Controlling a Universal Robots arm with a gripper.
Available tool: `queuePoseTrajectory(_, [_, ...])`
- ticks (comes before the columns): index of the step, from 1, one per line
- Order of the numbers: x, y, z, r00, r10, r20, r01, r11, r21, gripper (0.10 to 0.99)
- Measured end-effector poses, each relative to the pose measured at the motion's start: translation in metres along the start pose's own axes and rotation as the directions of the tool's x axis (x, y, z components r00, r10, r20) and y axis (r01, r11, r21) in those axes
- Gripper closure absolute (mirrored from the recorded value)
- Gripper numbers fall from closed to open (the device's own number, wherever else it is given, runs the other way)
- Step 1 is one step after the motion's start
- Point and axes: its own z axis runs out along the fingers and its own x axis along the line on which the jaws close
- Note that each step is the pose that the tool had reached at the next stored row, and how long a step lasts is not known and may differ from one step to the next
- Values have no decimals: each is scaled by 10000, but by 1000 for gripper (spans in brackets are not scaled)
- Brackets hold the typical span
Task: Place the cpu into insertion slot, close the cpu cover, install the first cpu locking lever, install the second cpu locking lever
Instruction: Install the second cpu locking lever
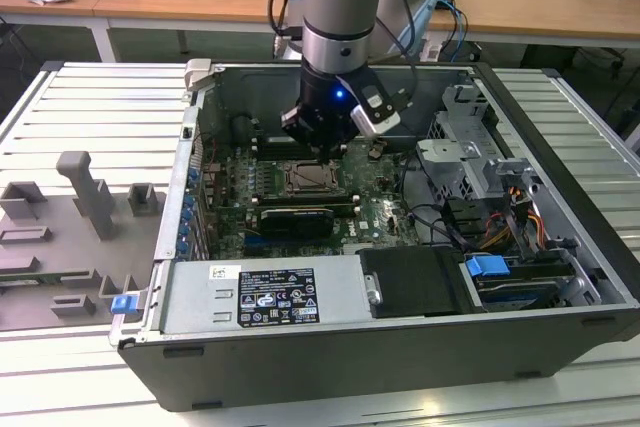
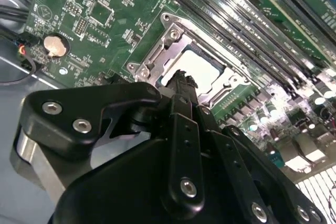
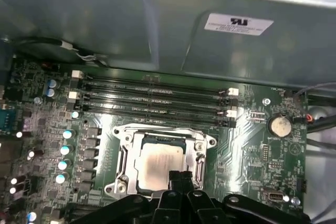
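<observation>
The cpu [image 3: 157, 163] lies flat in the insertion slot [image 3: 118, 186] on the green motherboard, its dull metal top showing through the cut-out of the cpu cover [image 3: 127, 157], which lies down over it. My gripper [image 3: 181, 176] hovers just over the chip's edge, its black fingers shut together with nothing between them. In the second wrist view the fingertips [image 2: 181, 76] sit right above the cpu [image 2: 202, 65]. In the exterior view the gripper [image 1: 322, 150] hangs inside the open computer case, just behind the socket [image 1: 303, 179].
Long black memory slots [image 3: 152, 98] run beside the socket, and a coin battery [image 3: 280, 125] lies nearby. The case wall [image 3: 157, 24] rises close behind. A drive cage [image 1: 470, 147] with cables is at the exterior view's right; a grey fixture tray [image 1: 70, 237] lies at its left.
</observation>
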Motion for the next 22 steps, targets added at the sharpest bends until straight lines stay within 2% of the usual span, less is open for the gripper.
queuePoseTrajectory(2, [-2, 3, -45, 10000, -2, -5, 2, 10000, 1, 980])
queuePoseTrajectory(4, [-2, -15, -48, 10000, 3, -39, -3, 10000, -4, 980])
queuePoseTrajectory(11, [6, -68, 28, 9999, 13, -137, -13, 10000, -13, 980])
queuePoseTrajectory(18, [17, -173, 20, 9999, -10, -139, 10, 10000, -17, 980])
queuePoseTrajectory(22, [20, -197, 17, 9999, -29, -141, 29, 10000, -17, 980])
